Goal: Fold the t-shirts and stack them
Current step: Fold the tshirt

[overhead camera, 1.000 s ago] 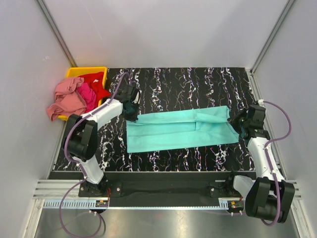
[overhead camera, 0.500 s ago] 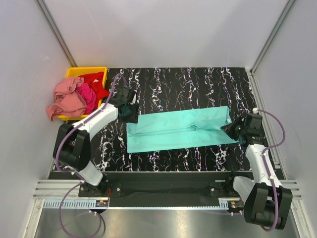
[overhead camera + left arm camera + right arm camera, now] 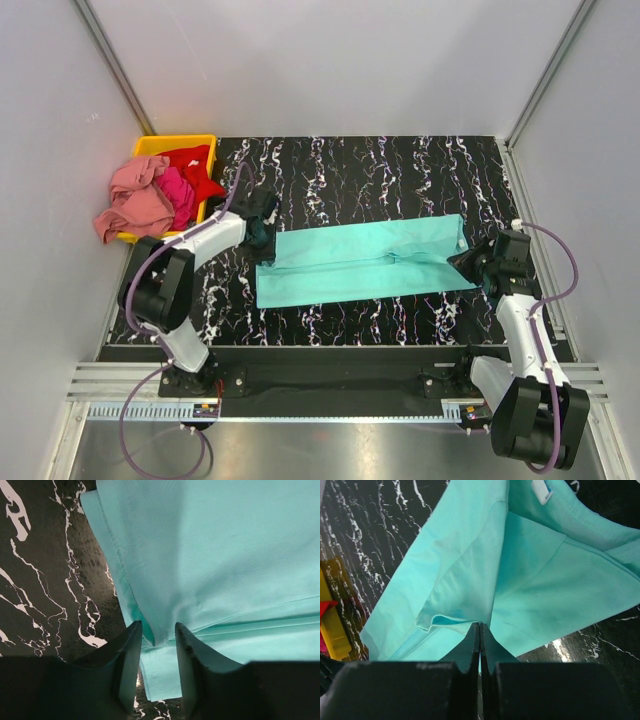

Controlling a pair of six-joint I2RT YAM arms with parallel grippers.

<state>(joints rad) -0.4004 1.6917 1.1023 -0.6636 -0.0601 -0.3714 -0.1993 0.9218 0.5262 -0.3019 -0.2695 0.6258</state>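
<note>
We take the turquoise t-shirt as our marker: it lies flat on the black, white-veined counter, folded into a long band. Well to the left of it, off the counter's far corner, stands a yellow bin. The salmon pink t-shirt spills over the bin's side away from the turquoise one, the magenta t-shirt is bunched in the middle, and the red t-shirt lies on the side nearest the turquoise one. All three are crumpled, not folded.

At the turquoise t-shirt's far left corner we see the left gripper. Its fingers stand apart on either side of a layered fold at the cloth's edge, and we see no squeeze on it.

At the turquoise t-shirt's right end, where a white label shows inside the collar, the right gripper has its fingers pressed together. A raised crease of the turquoise cloth runs into their tips, so we read it as clamped on that shirt's edge.
</note>
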